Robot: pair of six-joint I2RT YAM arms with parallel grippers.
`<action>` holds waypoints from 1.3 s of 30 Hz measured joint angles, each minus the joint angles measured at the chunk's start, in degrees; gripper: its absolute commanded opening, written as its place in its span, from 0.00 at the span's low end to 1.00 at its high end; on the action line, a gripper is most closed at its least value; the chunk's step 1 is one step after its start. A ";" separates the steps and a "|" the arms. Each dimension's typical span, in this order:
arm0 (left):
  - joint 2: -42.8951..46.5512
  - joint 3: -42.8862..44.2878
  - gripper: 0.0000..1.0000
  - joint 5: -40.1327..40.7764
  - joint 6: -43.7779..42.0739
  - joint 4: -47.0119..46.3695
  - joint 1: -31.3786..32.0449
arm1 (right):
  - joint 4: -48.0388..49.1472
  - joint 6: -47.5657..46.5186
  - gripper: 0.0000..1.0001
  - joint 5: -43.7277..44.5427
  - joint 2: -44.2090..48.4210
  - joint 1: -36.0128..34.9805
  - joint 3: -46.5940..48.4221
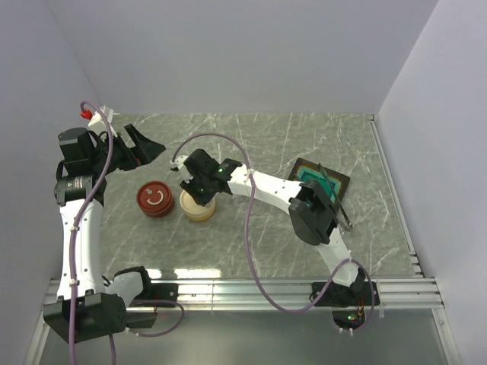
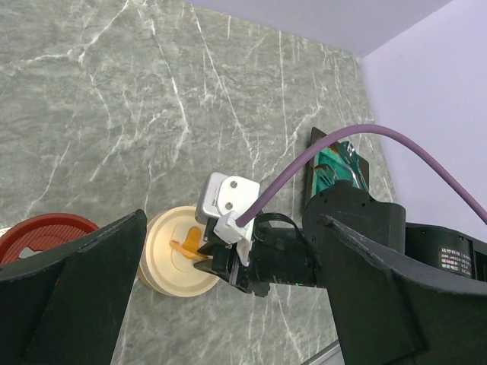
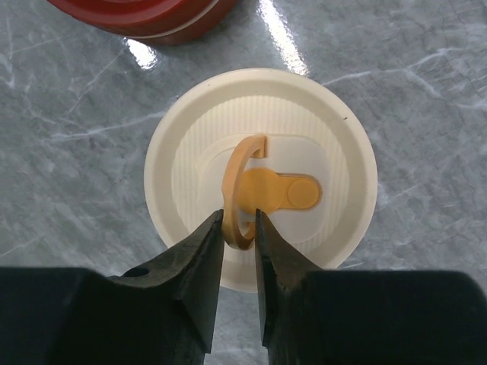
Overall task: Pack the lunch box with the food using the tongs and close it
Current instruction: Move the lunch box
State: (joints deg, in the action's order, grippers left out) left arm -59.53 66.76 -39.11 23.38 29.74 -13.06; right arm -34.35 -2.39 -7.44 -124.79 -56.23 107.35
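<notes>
The lunch box is a cream round container (image 1: 198, 207) (image 2: 171, 255) (image 3: 335, 152) with its lid on and an orange ring handle (image 3: 232, 182) standing upright on top. My right gripper (image 3: 239, 217) (image 1: 196, 186) hangs right over it, its jaws slightly apart on either side of the ring, with a thin gap showing. My left gripper (image 1: 144, 148) (image 2: 232, 220) is wide open and holds nothing, raised behind the containers. The silver tongs (image 1: 333, 190) lie across a dark tray at the right. I cannot make out any food.
A red round container (image 1: 154, 198) (image 2: 46, 232) (image 3: 137, 15) with a smiley face stands just left of the cream one. The dark tray (image 1: 308, 171) (image 2: 338, 163) with a teal inside lies at the right, partly behind my right arm. White walls close in three sides.
</notes>
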 measured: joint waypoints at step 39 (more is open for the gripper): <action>-1.49 3.19 0.99 -0.07 -2.12 2.54 -0.55 | -0.85 1.29 0.24 -0.72 8.87 0.76 -0.33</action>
State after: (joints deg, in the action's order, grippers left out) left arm -61.01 69.95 -39.18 21.26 32.27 -13.61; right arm -35.20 -1.10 -8.16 -115.92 -55.46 107.02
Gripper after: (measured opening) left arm 0.995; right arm 0.241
